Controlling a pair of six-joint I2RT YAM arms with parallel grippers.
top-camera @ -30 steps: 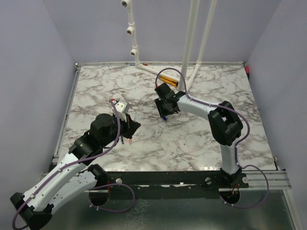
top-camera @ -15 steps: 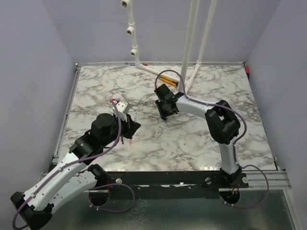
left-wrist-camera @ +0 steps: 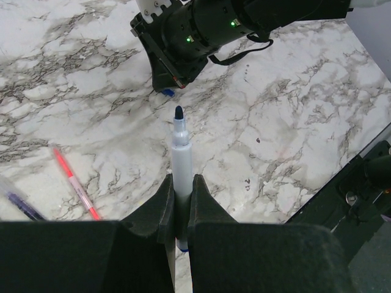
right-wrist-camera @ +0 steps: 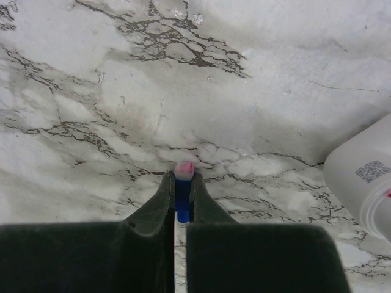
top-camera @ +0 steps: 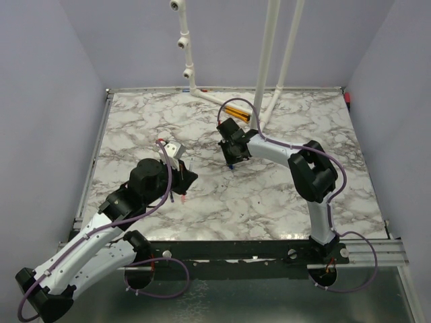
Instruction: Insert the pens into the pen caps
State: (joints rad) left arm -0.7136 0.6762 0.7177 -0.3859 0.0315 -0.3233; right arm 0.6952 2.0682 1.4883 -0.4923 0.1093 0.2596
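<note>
The marbled desk [top-camera: 283,195] carries both arms, and every place here is given from the right gripper [top-camera: 231,159], which hangs low over the middle of the desk. Its jaws are pinched nearly together on a short blue piece with a pale pinkish end, which I take to be the blue cap [right-wrist-camera: 182,194]. Whether the cap's open mouth faces the other arm cannot be told. The left gripper [left-wrist-camera: 181,189] sits near the right gripper on the left arm's side, with a clear gap between them. Its jaws are squeezed onto the barrel of the blue pen [left-wrist-camera: 181,159], and the dark tip points up and toward the back of the desk. The pink-red pen [left-wrist-camera: 74,182] lies flat on the desk, farther from the right gripper than the held pen, and a darker pen [left-wrist-camera: 18,201] lies beyond it at the edge of the view. The step in hand looks like picking the cap up off the desk. To bring tip and cap together well afterwards, one gripper should stay fixed while the other advances slowly along the pen's own axis. First level the cap with the tip and turn its mouth square to it, because a slight tilt would make the tip skid off the rim or twist the cap in its shallow grip.
</note>
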